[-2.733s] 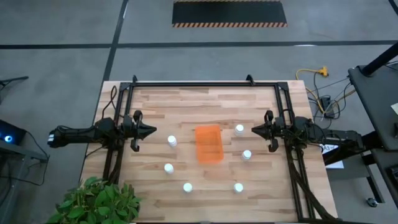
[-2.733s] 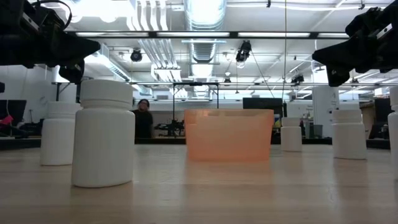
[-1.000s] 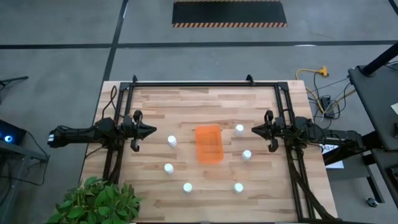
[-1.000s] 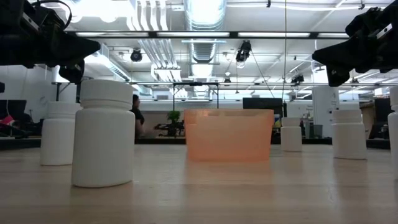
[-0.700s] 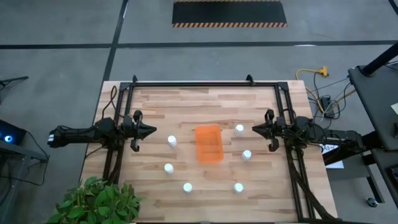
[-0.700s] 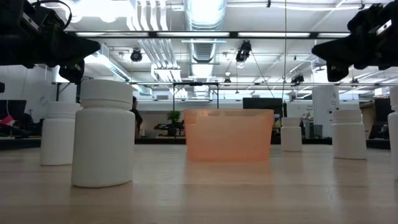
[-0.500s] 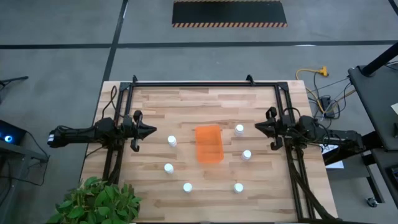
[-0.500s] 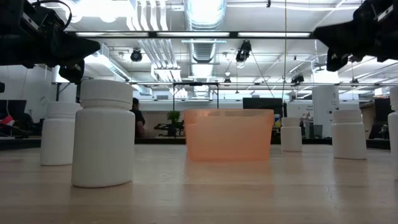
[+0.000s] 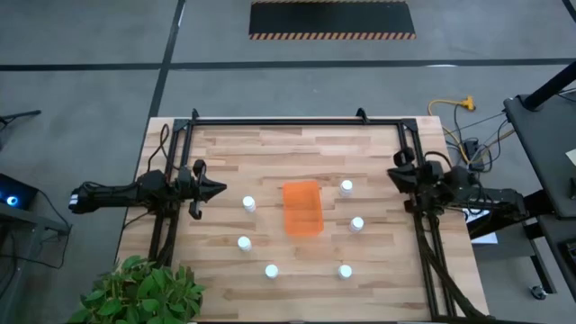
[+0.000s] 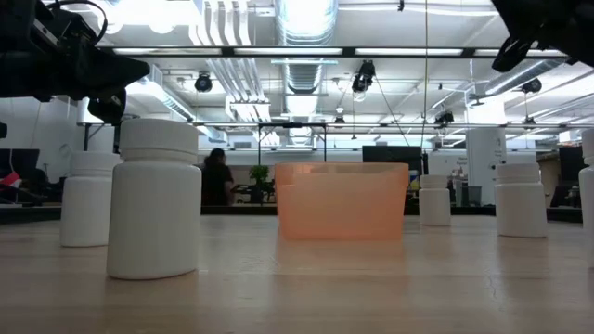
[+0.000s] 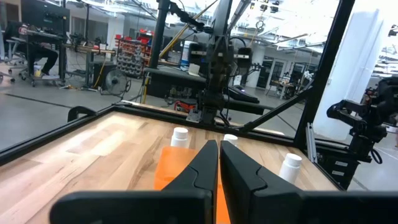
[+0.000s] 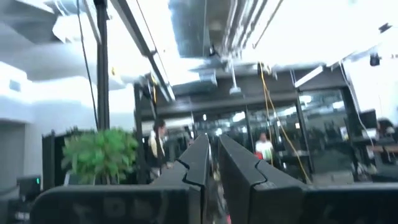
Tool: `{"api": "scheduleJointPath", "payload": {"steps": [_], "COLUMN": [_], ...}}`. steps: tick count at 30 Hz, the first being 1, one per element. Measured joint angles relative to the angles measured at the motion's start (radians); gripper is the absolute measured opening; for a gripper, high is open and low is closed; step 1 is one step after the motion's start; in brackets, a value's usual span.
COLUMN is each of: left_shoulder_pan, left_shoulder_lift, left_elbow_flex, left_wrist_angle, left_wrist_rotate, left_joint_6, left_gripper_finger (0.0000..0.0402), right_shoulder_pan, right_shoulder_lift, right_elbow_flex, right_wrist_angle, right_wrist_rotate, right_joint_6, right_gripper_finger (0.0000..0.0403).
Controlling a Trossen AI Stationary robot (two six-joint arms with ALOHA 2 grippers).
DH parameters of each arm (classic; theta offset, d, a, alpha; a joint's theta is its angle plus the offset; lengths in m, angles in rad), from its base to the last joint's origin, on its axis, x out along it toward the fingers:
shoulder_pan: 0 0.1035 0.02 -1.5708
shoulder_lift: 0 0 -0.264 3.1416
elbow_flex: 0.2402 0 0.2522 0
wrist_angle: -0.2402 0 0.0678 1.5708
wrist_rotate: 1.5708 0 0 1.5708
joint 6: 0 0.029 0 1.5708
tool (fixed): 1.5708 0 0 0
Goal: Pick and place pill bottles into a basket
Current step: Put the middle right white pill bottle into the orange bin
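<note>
Several white pill bottles stand upright on their bases around the orange basket (image 9: 302, 209), among them one at its far right (image 9: 346, 187), one at its left (image 9: 249, 204) and one near the front (image 9: 272, 270). The basket (image 10: 342, 202) rests on the table's middle. My left gripper (image 9: 222, 189) hovers shut and level at the table's left side, pointing toward the basket (image 11: 171, 168). My right gripper (image 9: 394, 171) is shut at the table's right side, raised and tipped upward; its wrist view sees only the room, past the shut fingers (image 12: 199, 155).
A dark metal frame (image 9: 297, 120) runs along the table's far, left and right sides. A potted plant (image 9: 144, 290) stands at the near left corner. Bare wood lies between the bottles and along the far half of the table.
My right gripper has tipped upward from level, its fingertips rising and drawing back toward the table's right edge, still shut. The bottles and the basket have stayed where they were.
</note>
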Motion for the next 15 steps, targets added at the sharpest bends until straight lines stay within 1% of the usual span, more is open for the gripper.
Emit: {"api": "scheduleJointPath", "payload": {"steps": [4,15], "left_shoulder_pan": [0.0,0.0], "left_shoulder_lift": [0.0,0.0], "left_elbow_flex": [0.0,0.0], "left_wrist_angle": [0.0,0.0], "left_wrist_rotate": [0.0,0.0], "left_joint_6": [0.0,0.0], "left_gripper_finger": [0.0,0.0], "right_shoulder_pan": [0.0,-0.001], "right_shoulder_lift": [0.0,0.0], "right_elbow_flex": [0.0,0.0], "right_wrist_angle": [0.042,0.032], "right_wrist_rotate": [0.0,0.0], "right_joint_6": [0.0,0.01], "right_gripper_finger": [0.0028,0.0028]}}
